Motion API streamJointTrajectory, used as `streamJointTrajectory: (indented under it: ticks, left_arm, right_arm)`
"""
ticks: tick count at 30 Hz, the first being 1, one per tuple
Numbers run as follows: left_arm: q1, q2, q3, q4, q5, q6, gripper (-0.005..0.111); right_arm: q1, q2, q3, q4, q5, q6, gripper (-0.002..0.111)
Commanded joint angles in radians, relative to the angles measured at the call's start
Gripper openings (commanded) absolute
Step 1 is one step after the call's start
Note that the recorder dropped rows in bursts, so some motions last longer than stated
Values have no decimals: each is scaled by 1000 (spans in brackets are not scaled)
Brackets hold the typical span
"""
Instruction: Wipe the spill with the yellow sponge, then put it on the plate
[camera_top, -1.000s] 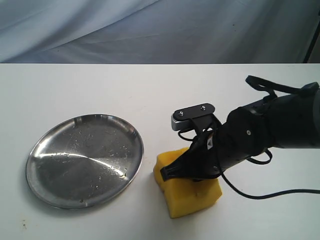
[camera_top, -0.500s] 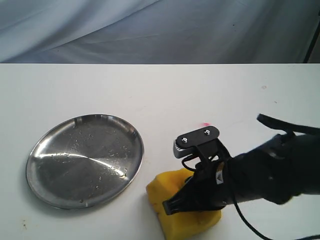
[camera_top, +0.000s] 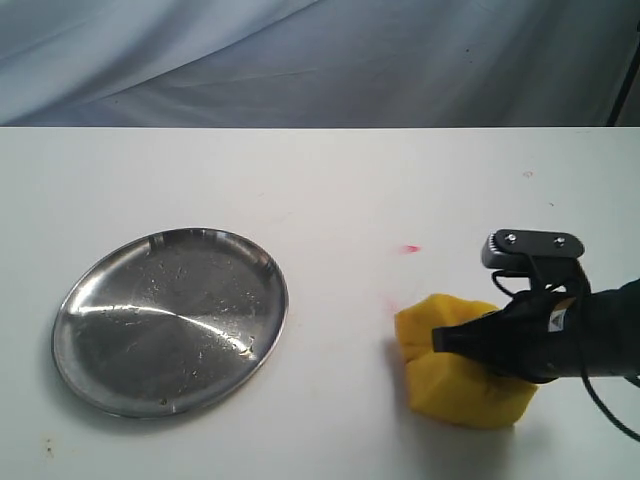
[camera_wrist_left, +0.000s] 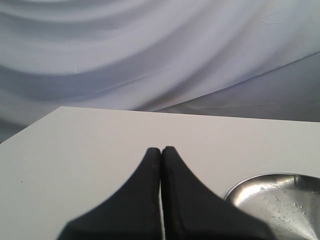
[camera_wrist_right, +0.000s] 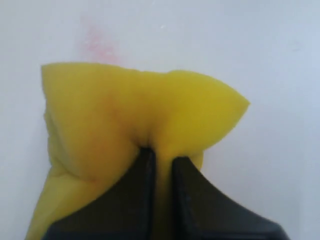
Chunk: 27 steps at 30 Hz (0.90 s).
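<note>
The yellow sponge (camera_top: 455, 375) lies squashed on the white table, right of the plate (camera_top: 170, 320). My right gripper (camera_top: 447, 340) is shut on it, pinching a fold of foam between its black fingers. In the right wrist view the sponge (camera_wrist_right: 140, 105) bulges past the gripper (camera_wrist_right: 161, 154), and a faint pink smear (camera_wrist_right: 97, 45) marks the table just beyond it. No tan-brown spill shows; whatever is under the sponge is hidden. My left gripper (camera_wrist_left: 161, 149) is shut on nothing, held well above the table, out of the exterior view.
A tiny red dot (camera_top: 410, 248) sits on the table behind the sponge. Grey cloth (camera_top: 320, 60) hangs behind the table's far edge. A black cable trails from the right arm (camera_top: 600, 345) at the right border.
My right gripper has dragged the sponge from beside the plate toward the front edge, then swept it right. The red dot, hidden by the arm a second ago, is uncovered.
</note>
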Motion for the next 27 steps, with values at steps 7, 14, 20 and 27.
streamJointTrajectory:
  ticks: [7, 14, 20, 27]
  left_arm:
    - [3, -2, 5, 2, -3, -1, 0]
    - [3, -2, 5, 2, -3, -1, 0]
    - [3, -2, 5, 2, -3, -1, 0]
    - [3, -2, 5, 2, -3, -1, 0]
  right_arm:
    - [-70, 164, -241, -69, 160, 2, 0]
    - [63, 241, -386, -58, 264, -49, 0]
    - [200, 243, -402, -50, 296, -81, 0]
    - [287, 235, -309, -54, 323, -87, 0]
